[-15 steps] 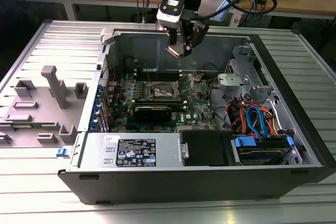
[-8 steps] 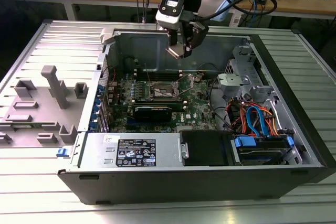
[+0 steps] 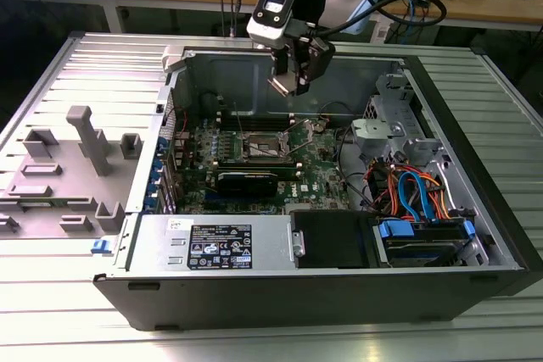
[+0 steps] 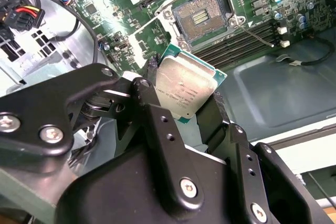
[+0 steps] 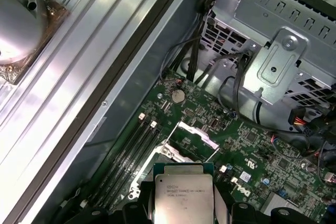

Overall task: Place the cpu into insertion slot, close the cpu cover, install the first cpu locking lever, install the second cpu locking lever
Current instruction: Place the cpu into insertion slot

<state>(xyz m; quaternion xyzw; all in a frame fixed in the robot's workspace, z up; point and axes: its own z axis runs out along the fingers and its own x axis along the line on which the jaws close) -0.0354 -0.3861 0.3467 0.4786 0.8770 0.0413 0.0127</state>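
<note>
Here I am, my claw point(image 3: 289, 82) hanging high over the open computer case point(image 3: 339, 294), and it is clamped tight on the cpu point(image 4: 185, 88). The chip sits between my two black fingers point(image 4: 151, 85), pinched by opposite edges, and its silvery-grey metal top catches the light in both wrist views. It is tilted, up in the air, touching nothing but me. Down on the green motherboard point(image 3: 318, 171), roughly midway along the board and nearer the case's far wall in the exterior view, lies the insertion slot point(image 4: 202, 18). It is bare, its field of contacts showing, well apart from the chip I carry. In the first wrist view the cpu cover point(image 5: 199, 135) stands raised just beside the slot, a thin silvery frame tipped up off the board. Rows of long memory slots point(image 4: 239, 40) run along one side of the socket, and a round coin battery point(image 5: 179, 96) shines near the board's edge. By the case's side wall on the exterior view's right sits a perforated metal drive cage point(image 5: 273, 56), with orange and blue cables point(image 3: 409, 188) bunched in that corner. Outside the case, on the ribbed table point(image 3: 254, 341), a grey holder point(image 3: 81, 154) rests at the exterior view's left edge.
</note>
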